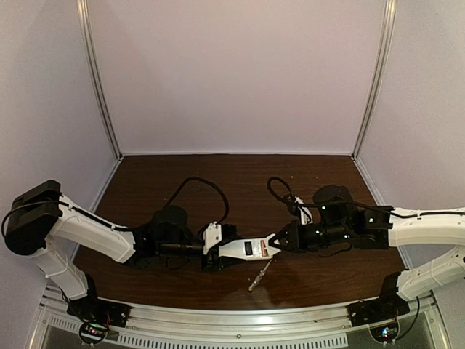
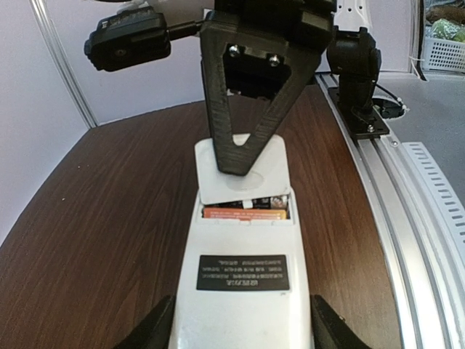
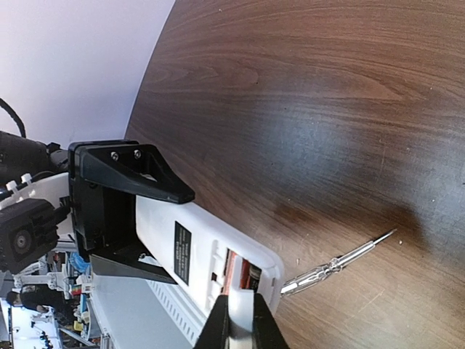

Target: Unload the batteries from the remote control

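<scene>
The remote control (image 1: 247,249) lies back-up, held at its near end by my half-open left gripper (image 1: 224,251). In the left wrist view the remote (image 2: 243,291) shows a black label and an open compartment with an orange battery (image 2: 243,213); a second, dark battery sits behind it. My right gripper (image 1: 274,243) is shut on the small flat white cover piece (image 2: 243,171) at the remote's far end. In the right wrist view the cover (image 3: 242,310) sits between its fingers (image 3: 224,327), partly over the battery (image 3: 234,270).
A thin silvery screwdriver (image 1: 260,276) lies on the dark wood table (image 1: 218,174) just in front of the remote, also in the right wrist view (image 3: 334,265). Black cables (image 1: 203,185) loop behind both arms. A metal rail (image 1: 232,323) runs along the near edge.
</scene>
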